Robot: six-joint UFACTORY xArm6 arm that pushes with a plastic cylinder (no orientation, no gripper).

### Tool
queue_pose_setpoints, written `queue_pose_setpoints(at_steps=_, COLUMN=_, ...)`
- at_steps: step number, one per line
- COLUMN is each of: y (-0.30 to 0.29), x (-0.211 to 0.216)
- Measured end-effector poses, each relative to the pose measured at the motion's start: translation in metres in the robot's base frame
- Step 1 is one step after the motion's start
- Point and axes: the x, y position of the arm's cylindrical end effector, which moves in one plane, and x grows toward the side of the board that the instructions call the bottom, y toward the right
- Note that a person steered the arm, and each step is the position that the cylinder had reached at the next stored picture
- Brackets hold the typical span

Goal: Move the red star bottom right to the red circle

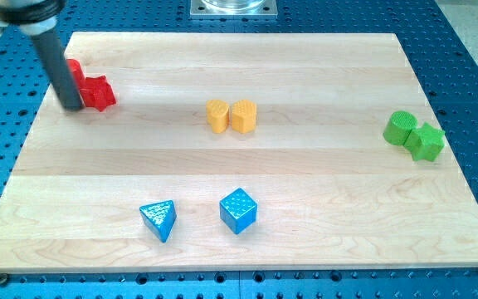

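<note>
The red star [99, 92] lies near the board's top left corner. The red circle [74, 71] sits just up and left of it, mostly hidden behind my dark rod. My tip [73, 107] rests on the board at the star's left side, touching or nearly touching it, below the red circle.
Two yellow blocks [231, 116] stand side by side at the upper middle. A green circle [400, 127] and a green star [426, 141] sit at the right edge. A blue triangle [158, 220] and a blue cube [238, 210] lie at the bottom middle of the wooden board [305, 174].
</note>
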Motion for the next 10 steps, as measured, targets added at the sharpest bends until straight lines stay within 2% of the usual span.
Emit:
queue_pose_setpoints(at_steps=1, y=0.009, x=-0.035)
queue_pose_setpoints(at_steps=2, y=0.043, x=-0.076)
queue_pose_setpoints(at_steps=3, y=0.062, x=-0.052)
queue_pose_setpoints(at_steps=5, y=0.031, x=-0.066)
queue_pose_setpoints(at_steps=6, y=0.013, x=0.0)
queue_pose_setpoints(at_steps=7, y=-0.027, x=-0.029)
queue_pose_setpoints(at_steps=8, y=0.007, x=-0.078)
queue_pose_setpoints(at_steps=9, y=0.047, x=-0.064)
queue_pose_setpoints(at_steps=10, y=0.046, x=-0.002)
